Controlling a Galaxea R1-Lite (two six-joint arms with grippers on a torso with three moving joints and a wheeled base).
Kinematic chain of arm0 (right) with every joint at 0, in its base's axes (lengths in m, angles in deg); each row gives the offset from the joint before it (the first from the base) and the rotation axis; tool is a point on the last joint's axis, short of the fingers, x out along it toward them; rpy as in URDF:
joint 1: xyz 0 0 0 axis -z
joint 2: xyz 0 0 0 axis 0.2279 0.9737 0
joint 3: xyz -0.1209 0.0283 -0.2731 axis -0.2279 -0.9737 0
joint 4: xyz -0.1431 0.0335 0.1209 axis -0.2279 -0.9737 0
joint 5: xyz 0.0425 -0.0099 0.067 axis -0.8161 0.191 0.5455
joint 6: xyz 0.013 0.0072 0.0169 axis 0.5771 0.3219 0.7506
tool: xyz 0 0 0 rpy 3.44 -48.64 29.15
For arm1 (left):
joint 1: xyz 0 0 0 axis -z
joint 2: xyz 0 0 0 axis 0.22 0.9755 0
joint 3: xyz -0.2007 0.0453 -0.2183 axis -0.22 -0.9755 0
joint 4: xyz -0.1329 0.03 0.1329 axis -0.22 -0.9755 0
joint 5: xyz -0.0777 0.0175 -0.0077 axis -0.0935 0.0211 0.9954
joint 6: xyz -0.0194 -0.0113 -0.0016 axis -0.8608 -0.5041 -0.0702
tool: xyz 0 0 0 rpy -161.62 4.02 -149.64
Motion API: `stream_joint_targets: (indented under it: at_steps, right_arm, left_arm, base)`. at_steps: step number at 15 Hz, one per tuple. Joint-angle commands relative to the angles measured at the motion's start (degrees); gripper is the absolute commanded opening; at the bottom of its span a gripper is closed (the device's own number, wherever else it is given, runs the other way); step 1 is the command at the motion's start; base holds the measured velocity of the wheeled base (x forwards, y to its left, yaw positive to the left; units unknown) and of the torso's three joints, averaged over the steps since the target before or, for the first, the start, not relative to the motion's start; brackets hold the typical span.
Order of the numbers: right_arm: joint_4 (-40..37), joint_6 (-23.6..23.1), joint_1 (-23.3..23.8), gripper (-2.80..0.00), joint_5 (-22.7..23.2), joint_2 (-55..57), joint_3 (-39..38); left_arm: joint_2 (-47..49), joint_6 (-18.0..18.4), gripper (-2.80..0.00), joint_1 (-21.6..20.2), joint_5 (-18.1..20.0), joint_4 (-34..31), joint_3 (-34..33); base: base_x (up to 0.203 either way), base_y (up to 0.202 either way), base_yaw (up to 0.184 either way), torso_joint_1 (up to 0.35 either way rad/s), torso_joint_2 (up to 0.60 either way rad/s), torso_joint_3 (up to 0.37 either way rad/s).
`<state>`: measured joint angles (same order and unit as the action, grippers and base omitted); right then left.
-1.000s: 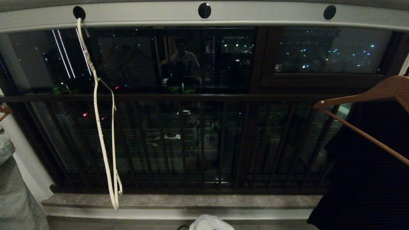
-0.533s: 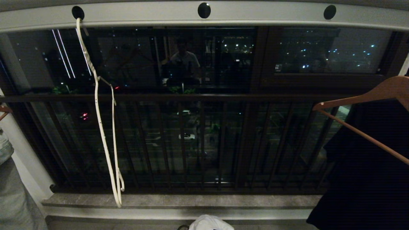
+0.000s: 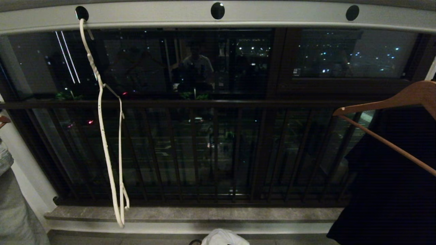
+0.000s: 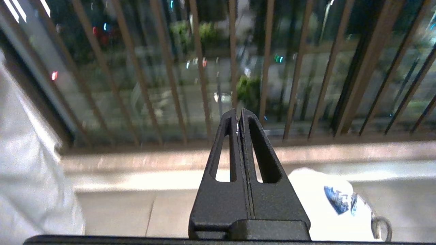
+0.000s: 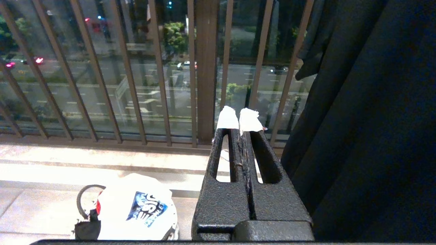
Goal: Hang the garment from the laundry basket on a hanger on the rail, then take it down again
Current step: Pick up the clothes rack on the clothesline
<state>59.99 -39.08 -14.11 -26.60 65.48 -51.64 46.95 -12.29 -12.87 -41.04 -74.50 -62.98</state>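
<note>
The pale grey rail (image 3: 272, 15) with black holes runs across the top of the head view. The thin white wire hanger (image 3: 102, 136) hangs bare from the left hole, turned almost edge-on. The white garment (image 3: 223, 238) with a blue print (image 5: 146, 208) is heaped in the laundry basket on the floor below. Only the basket's black loop handle (image 5: 83, 200) shows. My left gripper (image 4: 238, 114) is shut and empty, level, left of the garment (image 4: 327, 200). My right gripper (image 5: 238, 117), with white-taped tips, is shut and empty, right of the basket. Neither arm shows in the head view.
A brown wooden hanger (image 3: 391, 98) carries a black garment (image 3: 391, 190) at the right, close beside my right gripper. A dark railing (image 3: 211, 103) with vertical bars stands before the window, above a stone sill (image 3: 204, 214). Grey cloth (image 3: 13, 211) hangs at the left edge.
The wire hanger sways slightly on the rail, its lower end swinging right and back left. The grey cloth at the left edge shows a little less.
</note>
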Motion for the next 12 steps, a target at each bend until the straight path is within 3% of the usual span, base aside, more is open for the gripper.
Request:
stream_joint_targets:
  at_steps: [1,8,10,12]
  right_arm:
    - [0.0,-0.03,-0.03,-2.8,0.01,-0.01,-0.09]
    - [0.0,-0.03,-0.03,-2.8,0.01,-0.01,-0.09]
    - [0.09,-0.03,-0.03,-2.8,0.01,-0.01,-0.09]
    - [0.0,-0.03,-0.03,-2.8,0.01,-0.01,-0.09]
  left_arm:
    - [3.77,0.1,-2.8,-0.02,0.96,-0.05,3.75]
    - [33.56,0.04,-2.8,-0.05,10.58,-0.1,24.82]
    - [44.07,-0.05,-2.8,0.68,11.19,-2.08,36.04]
    - [50.69,-0.6,-2.8,3.24,10.83,-8.63,49.53]
  base:
    - [0.0,0.0,0.0,0.0,0.0,0.0]
    - [0.0,0.0,0.0,0.0,0.0,0.0]
    - [0.0,0.0,0.0,0.0,0.0,0.0]
    - [0.0,0.0,0.0,0.0,0.0,0.0]
